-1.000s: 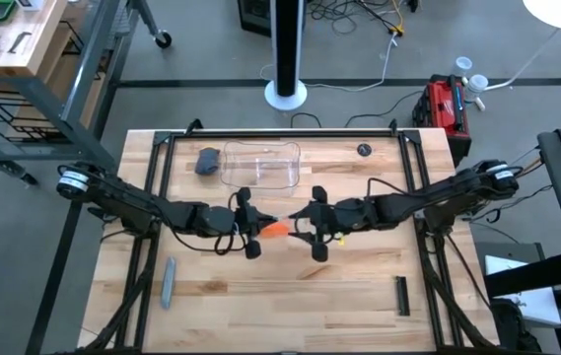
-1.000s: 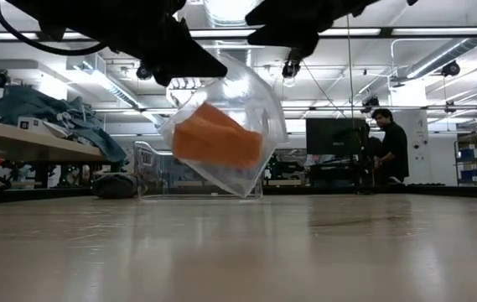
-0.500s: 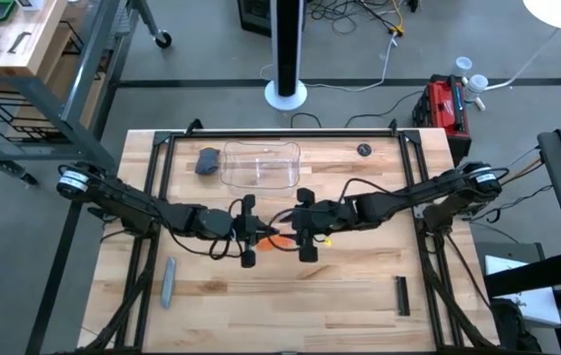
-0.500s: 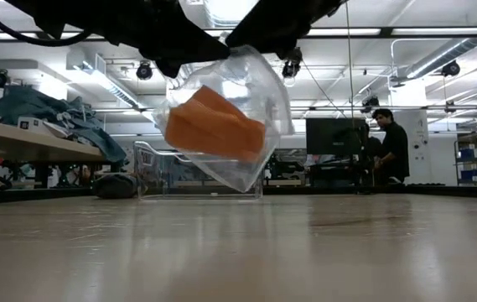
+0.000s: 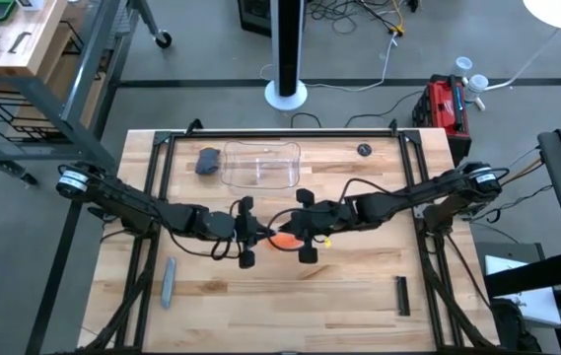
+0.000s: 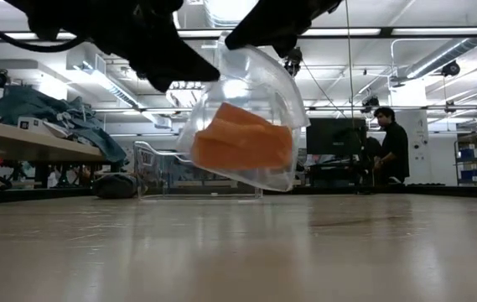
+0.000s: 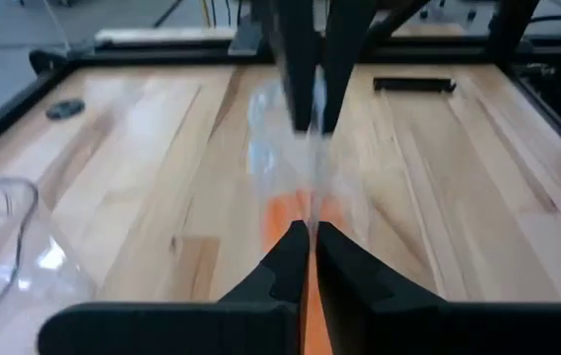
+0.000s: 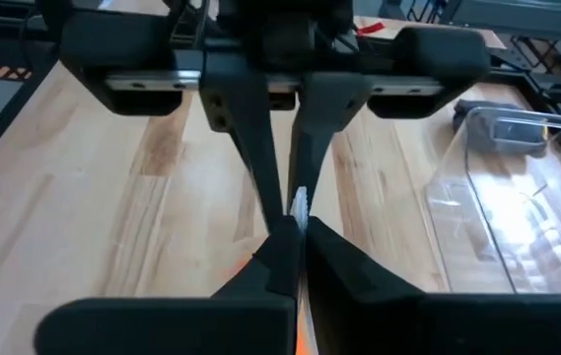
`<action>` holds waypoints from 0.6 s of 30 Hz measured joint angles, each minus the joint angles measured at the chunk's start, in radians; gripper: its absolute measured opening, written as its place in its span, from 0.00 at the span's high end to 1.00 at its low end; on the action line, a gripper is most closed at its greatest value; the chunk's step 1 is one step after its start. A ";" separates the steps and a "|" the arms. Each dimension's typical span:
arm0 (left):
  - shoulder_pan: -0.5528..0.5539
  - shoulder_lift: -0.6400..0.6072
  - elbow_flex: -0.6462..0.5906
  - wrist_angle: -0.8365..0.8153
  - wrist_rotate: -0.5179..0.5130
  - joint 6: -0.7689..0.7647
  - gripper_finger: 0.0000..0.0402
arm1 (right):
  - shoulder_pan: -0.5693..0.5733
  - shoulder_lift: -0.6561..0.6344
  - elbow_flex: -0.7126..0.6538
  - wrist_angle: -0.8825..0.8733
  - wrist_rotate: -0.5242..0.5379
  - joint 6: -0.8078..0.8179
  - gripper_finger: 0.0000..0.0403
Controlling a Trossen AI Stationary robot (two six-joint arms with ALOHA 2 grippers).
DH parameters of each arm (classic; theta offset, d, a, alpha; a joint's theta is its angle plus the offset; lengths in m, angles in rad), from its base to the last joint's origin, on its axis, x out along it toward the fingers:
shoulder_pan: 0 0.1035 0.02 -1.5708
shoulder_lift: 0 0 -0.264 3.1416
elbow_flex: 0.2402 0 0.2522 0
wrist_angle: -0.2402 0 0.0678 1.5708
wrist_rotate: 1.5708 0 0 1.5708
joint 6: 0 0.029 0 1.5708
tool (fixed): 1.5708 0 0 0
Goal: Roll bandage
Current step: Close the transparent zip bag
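The orange bandage [image 6: 242, 147] lies folded inside a clear plastic wrapper [image 6: 255, 92] that hangs above the middle of the table [image 5: 359, 286]. My left gripper [image 5: 258, 237] comes from the table's left and my right gripper [image 5: 290, 235] from its right. They meet tip to tip over the wrapper, and both are shut on it. From above, only a small orange patch [image 5: 282, 240] shows between them. In the left wrist view the bandage [image 7: 295, 212] shows through the plastic, just past my shut fingers. My left gripper pinches the wrapper's upper edge [image 7: 313, 197] between its two fingers, coming from the table's left and slanting down. The wrapper hangs below the fingers, clear of the table. My right gripper pinches the same upper edge [image 8: 298, 202] from the table's right, fingertips facing the left gripper's. The wrapper sags between and below the two holds, with the bandage low inside it.
A clear plastic container [image 5: 260, 166] stands at the far side with a grey lump [image 5: 207, 160] to its left and a small dark disc [image 5: 363, 150] to its right. A grey stick [image 5: 169, 281] lies near left, a black bar [image 5: 402, 294] near right. A person [image 6: 389, 143] stands in the room beyond.
My right gripper has moved toward the table's left, up to the left gripper, and shut on the wrapper's upper edge. The wrapper, which hung tilted from the left gripper alone, has swung toward the right, and the bandage inside now lies nearly level.
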 joint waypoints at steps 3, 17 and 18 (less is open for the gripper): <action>0.000 0.000 -0.001 -0.017 -0.006 -0.015 0.99 | 0.005 -0.004 0.000 0.002 0.002 0.007 1.00; -0.011 -0.138 0.004 -0.242 -0.011 -0.145 0.93 | 0.030 -0.015 -0.006 -0.055 0.115 0.144 1.00; -0.013 -0.150 0.004 -0.217 -0.015 -0.127 0.93 | 0.029 -0.015 -0.011 -0.057 0.117 0.147 1.00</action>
